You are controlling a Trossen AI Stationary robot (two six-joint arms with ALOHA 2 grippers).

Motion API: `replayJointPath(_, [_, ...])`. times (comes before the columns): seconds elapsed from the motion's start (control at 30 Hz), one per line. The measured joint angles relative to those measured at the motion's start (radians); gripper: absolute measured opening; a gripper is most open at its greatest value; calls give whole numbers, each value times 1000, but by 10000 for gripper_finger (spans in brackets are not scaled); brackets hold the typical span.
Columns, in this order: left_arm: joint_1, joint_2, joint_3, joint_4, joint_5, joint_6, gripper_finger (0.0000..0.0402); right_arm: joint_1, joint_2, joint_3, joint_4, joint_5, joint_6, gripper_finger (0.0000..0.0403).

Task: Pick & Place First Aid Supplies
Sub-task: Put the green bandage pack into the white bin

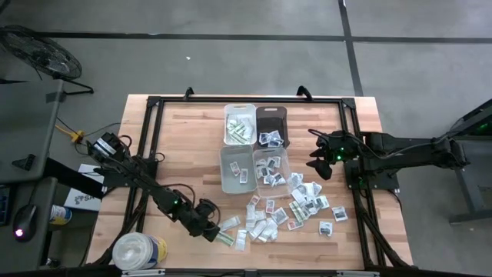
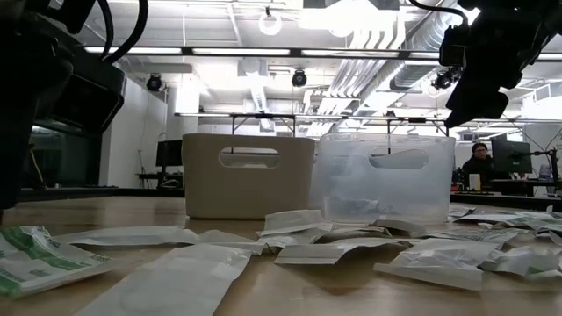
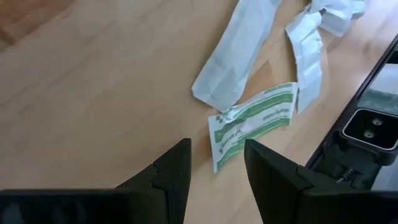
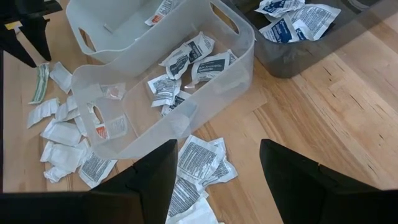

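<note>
The first aid supplies are small flat paper packets, scattered in a heap (image 1: 284, 211) on the wooden table near its front edge; several more lie in the bins. One packet with green print (image 3: 252, 121) lies flat at the heap's left end (image 1: 228, 237). My left gripper (image 3: 216, 149) is open and slants down over it, and the packet's near corner lies under the gap between the fingertips. In the high view that gripper (image 1: 207, 228) is just left of the packet. My right gripper (image 1: 321, 158) hangs open above the table, right of the bins, with nothing between its fingers (image 4: 217, 149).
Four small bins stand mid-table: a white one (image 1: 240, 123), a dark one (image 1: 271, 125), a grey one and a clear one (image 1: 237, 169) (image 1: 270, 168). A big white round tub (image 1: 138, 250) stands at the front left. A black frame rail (image 3: 367, 130) runs close beside the green-printed packet.
</note>
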Motion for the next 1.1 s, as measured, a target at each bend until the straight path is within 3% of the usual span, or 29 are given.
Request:
replayJointPath(0.23, [0, 24, 1, 37, -2, 17, 149, 0, 0, 0, 0, 0, 0, 222])
replayJointPath(0.47, [0, 111, 5, 183, 0, 20, 149, 0, 0, 0, -3, -1, 22, 222])
replayJointPath(0.7, [0, 118, 5, 191, -6, 23, 145, 0, 0, 0, -3, -3, 23, 222])
replayJointPath(1.1, [0, 121, 2, 181, -2, 26, 23, 0, 0, 0, -2, -2, 22, 222])
